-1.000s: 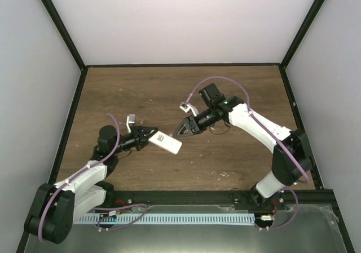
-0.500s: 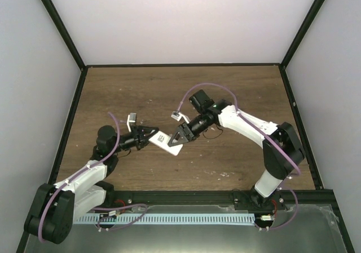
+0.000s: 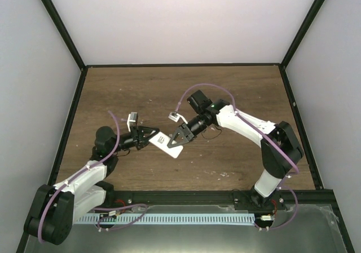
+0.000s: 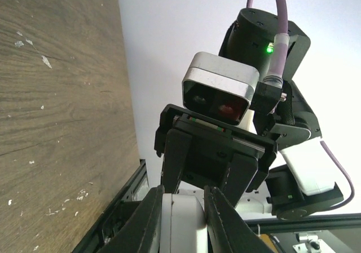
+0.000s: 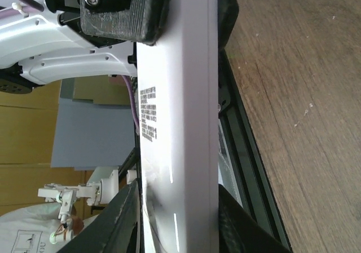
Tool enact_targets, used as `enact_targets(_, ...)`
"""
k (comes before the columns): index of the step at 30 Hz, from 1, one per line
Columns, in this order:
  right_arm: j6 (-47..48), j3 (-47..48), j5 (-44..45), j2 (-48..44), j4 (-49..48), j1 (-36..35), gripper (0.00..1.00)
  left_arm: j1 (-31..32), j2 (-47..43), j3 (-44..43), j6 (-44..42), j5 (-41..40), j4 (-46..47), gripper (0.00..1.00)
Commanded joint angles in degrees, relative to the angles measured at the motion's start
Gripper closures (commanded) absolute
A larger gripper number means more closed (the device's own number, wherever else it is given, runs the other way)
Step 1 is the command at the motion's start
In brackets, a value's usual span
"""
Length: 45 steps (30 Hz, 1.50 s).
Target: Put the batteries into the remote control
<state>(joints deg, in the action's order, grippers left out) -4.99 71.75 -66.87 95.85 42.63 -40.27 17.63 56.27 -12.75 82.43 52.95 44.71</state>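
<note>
Remote control [image 3: 167, 144]: flat white slab, held off the wooden table [image 3: 237, 89] near its centre, long axis running from far-left to near-right. One face carries a block of small dark print [image 5: 149, 115], legible only as lines in the right wrist view. Left gripper [image 3: 152, 136]: reaches in from the left, jaws closed on the left end of the remote control, one finger [image 4: 148, 222] pressed against each broad face of the white body. Right gripper [image 3: 179, 140]: reaches in from the right and faces the left one, jaws closing around the right end of the same slab; its fingers [image 5: 120, 222] flank both broad faces, not yet gripping them. The two grippers sit just apart along the remote control, each at its own end. Table: brown wood grain with scattered pale flecks, enclosed by white walls with a black frame.
</note>
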Motion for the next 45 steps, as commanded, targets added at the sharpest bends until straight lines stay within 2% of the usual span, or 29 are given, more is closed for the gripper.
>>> enact_targets(1,1.41,2.43,-3.31,0.6,1.33,-0.36,0.73,0.24,0.34,-0.8,-0.5,1.75,3.56,1.0)
enact_targets(8,1.95,2.3,-4.45,1.12,1.71,-0.98,0.78,0.21,0.42,-1.15,-1.86,1.81,5.12,1.0)
enact_targets(13,2.07,2.69,-4.93,1.77,1.67,-1.45,0.85,0.21,-0.04,-0.57,-2.35,0.57,5.44,0.9)
enact_targets(19,1.99,2.71,-3.91,1.81,1.3,-1.45,0.92,0.13,-0.04,0.93,-2.19,-1.01,6.22,0.68)
enact_targets(22,2.26,2.39,-2.13,1.55,1.33,-1.39,0.94,-0.11,-0.76,2.17,-3.09,-2.93,4.85,0.48)
enact_targets(25,2.35,1.72,1.3,1.24,1.43,-1.34,0.97,-1.84,-2.61,3.54,-5.82,-4.46,-0.51,0.32)
enact_targets(28,1.52,0.76,10.28,0.92,1.91,-1.13,0.99,-5.88,-7.15,3.93,-11.79,-5.95,-11.92,0.26)
enact_targets(30,0.33,0.66,20.41,1.14,3.02,-1.13,0.99,-8.61,-11.94,2.85,-18.87,-8.62,-23.61,0.26)
enact_targets(31,-0.47,0.72,28.46,1.32,3.48,-1.19,0.99,-9.29,-14.47,1.47,-23.07,-11.0,-30.92,0.26)
enact_targets(33,-2.37,0.84,38.86,1.55,3.79,-1.33,0.99,-9.45,-18.67,-1.62,-30.19,-16.26,-43.35,0.25)
enact_targets(35,-4.38,1.1,48.32,2.09,3.3,-1.62,0.99,-9.6,-20.95,-3.91,-33.55,-19.59,-50.05,0.23)
enact_targets(40,-8.83,5.03,68.63,6.07,3.18,-3.32,0.99,-9.63,-19.78,-4.88,-33.26,-19.4,-51.48,0.24)
enact_targets(45,-10.99,9.15,81.5,12.85,4.28,-5.99,0.99,-9.63,-19.01,-4.86,-33.58,-19.06,-50.43,0.24)
